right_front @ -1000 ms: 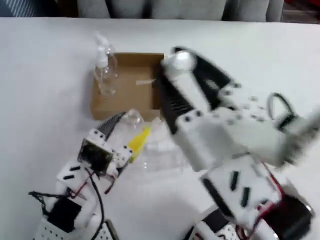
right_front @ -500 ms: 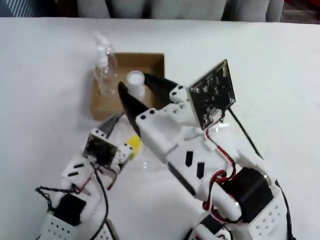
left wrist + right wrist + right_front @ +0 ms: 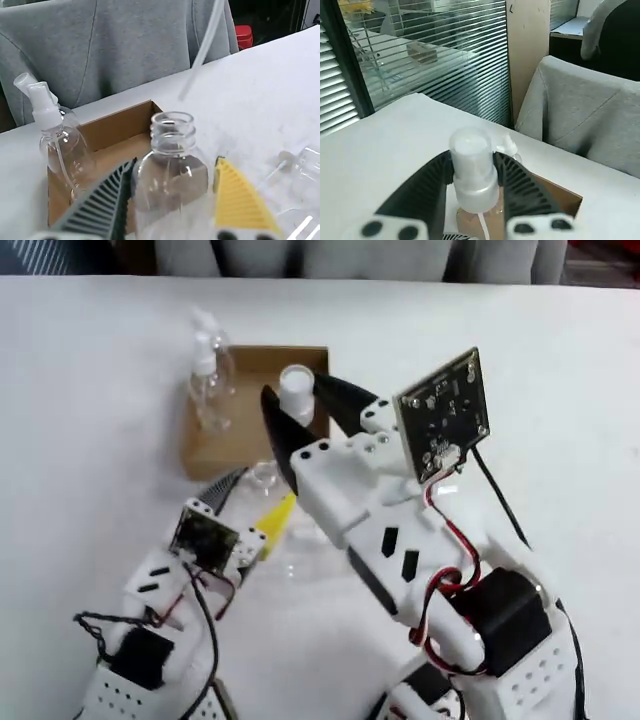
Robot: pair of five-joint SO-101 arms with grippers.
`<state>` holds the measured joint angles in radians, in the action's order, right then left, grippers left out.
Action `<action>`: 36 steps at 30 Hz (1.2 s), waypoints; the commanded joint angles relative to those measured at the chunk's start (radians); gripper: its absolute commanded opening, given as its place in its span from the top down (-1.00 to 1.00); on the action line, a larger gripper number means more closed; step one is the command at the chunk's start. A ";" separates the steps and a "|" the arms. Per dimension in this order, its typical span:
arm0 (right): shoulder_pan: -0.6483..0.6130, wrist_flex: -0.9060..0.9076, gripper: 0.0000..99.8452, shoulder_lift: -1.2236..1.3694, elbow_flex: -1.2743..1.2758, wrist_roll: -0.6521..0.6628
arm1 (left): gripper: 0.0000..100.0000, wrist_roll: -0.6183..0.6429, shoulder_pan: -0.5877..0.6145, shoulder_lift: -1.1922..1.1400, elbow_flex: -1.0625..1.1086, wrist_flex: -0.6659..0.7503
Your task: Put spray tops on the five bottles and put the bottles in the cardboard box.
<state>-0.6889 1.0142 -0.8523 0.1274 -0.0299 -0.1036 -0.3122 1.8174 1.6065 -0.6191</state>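
Observation:
My left gripper [image 3: 256,498] is shut on an open-necked clear bottle [image 3: 171,172], held upright between its dark finger and its yellow finger [image 3: 237,200] just in front of the cardboard box [image 3: 246,435]. My right gripper [image 3: 310,408] is shut on a white spray top [image 3: 471,167], held above the box and the open bottle; its thin dip tube [image 3: 202,47] hangs over the bottle's neck. Two capped spray bottles [image 3: 209,375] stand at the box's far left corner [image 3: 52,137].
More clear bottles [image 3: 305,167] lie on the white table [image 3: 520,370] to the right of the held bottle, partly hidden under the right arm. A grey chair back [image 3: 125,45] stands behind the table's far edge.
The right arm swung over the box with the spray top, then shifted a little right and farther back. The left gripper has kept still with its bottle.

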 commanded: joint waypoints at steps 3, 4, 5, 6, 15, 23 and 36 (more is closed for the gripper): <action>0.007 -0.035 0.97 -0.004 -0.002 -0.006 | 0.96 -0.011 0.007 0.010 -0.012 0.038; 0.007 -0.041 0.97 0.001 0.006 -0.006 | 0.96 -0.009 0.007 0.010 -0.012 0.038; 0.007 -0.048 0.97 0.005 0.017 -0.006 | 0.96 -0.009 0.007 0.010 -0.012 0.038; 0.007 -0.056 0.97 0.010 0.029 -0.006 | 0.96 -0.009 0.007 0.010 -0.014 0.038; -0.025 -0.179 0.97 0.004 0.184 -0.008 | 0.96 -0.006 0.005 0.010 -0.014 0.038; -0.056 -0.183 0.96 0.004 0.308 -0.008 | 0.96 -0.006 0.005 0.010 -0.014 0.038; -0.119 -0.177 0.95 -0.008 0.477 -0.009 | 0.96 -0.006 0.007 0.010 -0.014 0.038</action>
<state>-0.7841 0.8378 -0.8477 0.5984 -0.0299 -0.1036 -0.3076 1.8159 1.6080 -0.6160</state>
